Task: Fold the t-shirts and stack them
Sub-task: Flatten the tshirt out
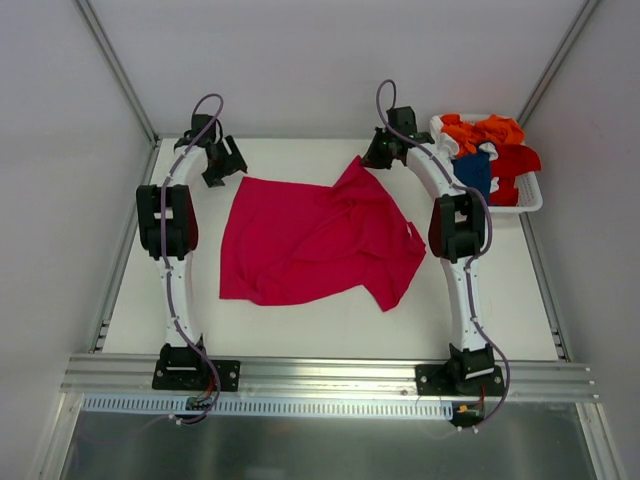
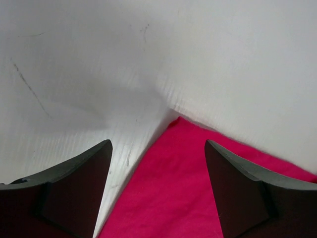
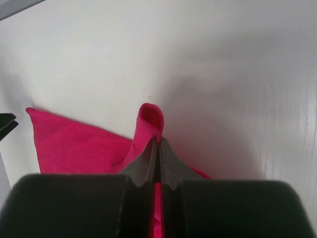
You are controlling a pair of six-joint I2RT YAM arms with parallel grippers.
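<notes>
The crimson-pink t-shirt point(image 1: 315, 240) lies spread on the table point(image 1: 300, 330) between the arms; the right claw point(image 3: 157, 145) is closed tight on a raised pinch of its far edge; the left claw point(image 2: 158, 148) is wide open over the shirt's far left corner and grips nothing; the other t-shirts point(image 1: 485, 135) are piled in the white basket point(image 1: 530, 207).

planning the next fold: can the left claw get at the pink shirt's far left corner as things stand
Probably yes. The left claw is open and close by that corner of the crimson-pink t-shirt, with nothing in between.
</notes>
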